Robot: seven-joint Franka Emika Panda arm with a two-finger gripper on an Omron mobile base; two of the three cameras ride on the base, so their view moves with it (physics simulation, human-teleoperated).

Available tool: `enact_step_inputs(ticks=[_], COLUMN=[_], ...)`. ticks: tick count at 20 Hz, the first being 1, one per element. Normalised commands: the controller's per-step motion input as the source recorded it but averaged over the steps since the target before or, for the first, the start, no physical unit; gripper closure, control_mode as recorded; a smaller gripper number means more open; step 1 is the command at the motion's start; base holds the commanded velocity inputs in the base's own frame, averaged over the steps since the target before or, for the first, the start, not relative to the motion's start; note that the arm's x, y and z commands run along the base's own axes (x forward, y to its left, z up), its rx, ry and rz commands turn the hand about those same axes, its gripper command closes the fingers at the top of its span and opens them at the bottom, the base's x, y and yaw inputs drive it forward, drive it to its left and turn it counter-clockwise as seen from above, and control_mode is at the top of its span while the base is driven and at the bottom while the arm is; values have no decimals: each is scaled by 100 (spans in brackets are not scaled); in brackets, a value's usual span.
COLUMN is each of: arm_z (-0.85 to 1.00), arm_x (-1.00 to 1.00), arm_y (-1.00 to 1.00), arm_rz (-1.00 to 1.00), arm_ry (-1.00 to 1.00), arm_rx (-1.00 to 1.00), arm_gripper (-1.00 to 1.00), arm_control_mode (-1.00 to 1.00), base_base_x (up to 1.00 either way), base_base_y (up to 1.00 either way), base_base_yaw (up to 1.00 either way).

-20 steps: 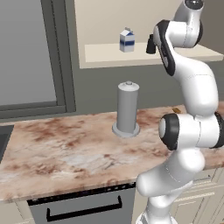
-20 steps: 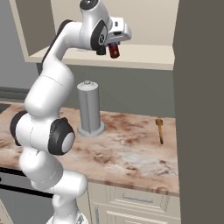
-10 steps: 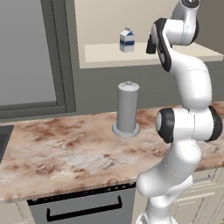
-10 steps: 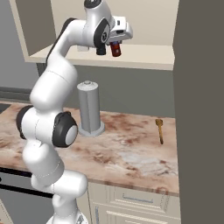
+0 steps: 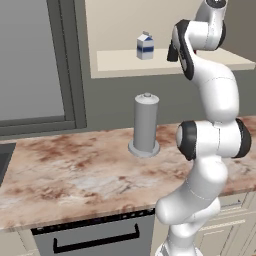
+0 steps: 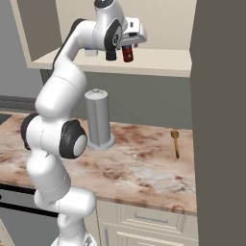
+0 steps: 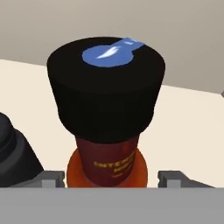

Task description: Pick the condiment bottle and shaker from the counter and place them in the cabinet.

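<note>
The condiment bottle, dark red with a black cap, stands upright on the pale shelf of the cabinet. My gripper is open around its lower body, and a gap shows between each fingertip and the bottle. From the right base view the bottle sits just under the white hand. The black shaker stands on the same shelf close beside the bottle, and it appears as the dark shape to the bottle's left. The marbled counter lies below.
A blue-and-white milk carton stands further left on the shelf. A tall grey cylinder stands on the counter below the cabinet. A small wooden utensil lies near the dark wall panel on the right.
The jaws have parted from the condiment bottle, which now stands free on the shelf. The arm's elbow has shifted slightly; the hand stays at the shelf.
</note>
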Motion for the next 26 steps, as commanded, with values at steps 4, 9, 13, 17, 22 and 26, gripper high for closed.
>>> enact_step_inputs(ticks=[4, 9, 13, 17, 22, 26], arm_z=[-10, -3, -9, -10, -6, 0], arm_x=[3, 0, 9, 8, 1, -34], arm_y=[-9, -7, -5, -1, 0, 0], arm_rz=[0, 0, 0, 0, 0, 0], arm_ry=[0, -1, 0, 0, -2, -5], arm_rx=[0, 0, 0, 0, 0, 0], arm_gripper=[-100, -100, -100, -100, -100, -100], arm_control_mode=[-100, -100, -100, -100, -100, -100], base_base_x=[0, 0, 0, 0, 0, 0], base_base_y=[0, 0, 0, 0, 0, 0], base_base_yaw=[0, 0, 0, 0, 0, 0])
